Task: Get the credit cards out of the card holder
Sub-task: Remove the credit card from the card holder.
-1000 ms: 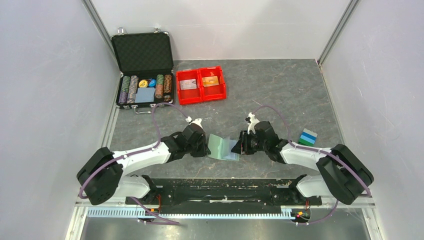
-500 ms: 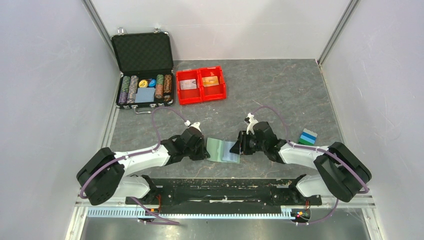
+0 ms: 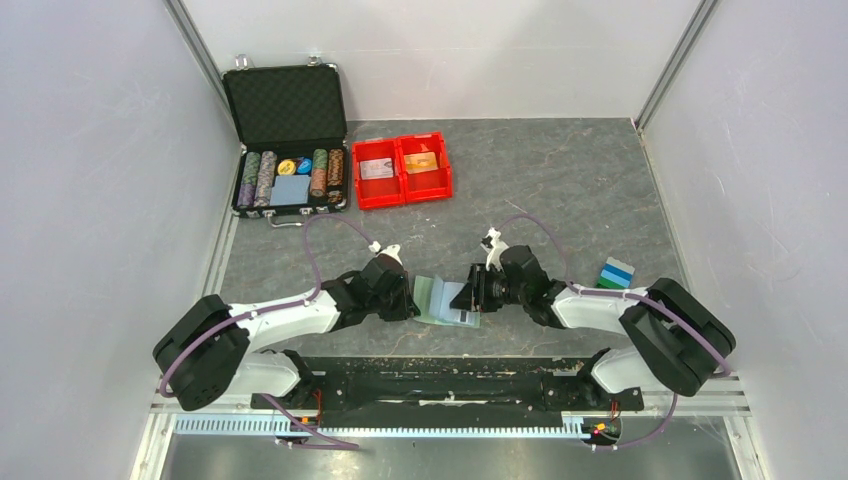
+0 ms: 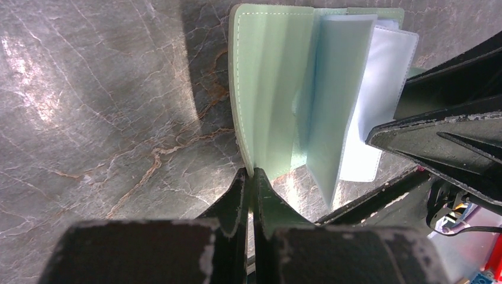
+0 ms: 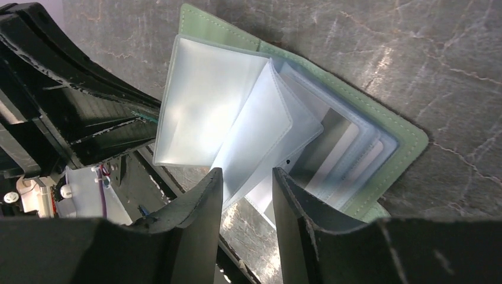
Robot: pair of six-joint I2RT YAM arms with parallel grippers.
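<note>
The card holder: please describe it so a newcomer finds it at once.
On the grey table, look near the front edge, between the left gripper and the right gripper. The card holder is there: the only pale green cover, opened, with clear pockets fanned out.

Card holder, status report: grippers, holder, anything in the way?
Left gripper shut on the card holder cover edge. Right gripper open, astride a clear pocket leaf. Holder open, pockets fanned. Only the grippers crowd it.
</note>
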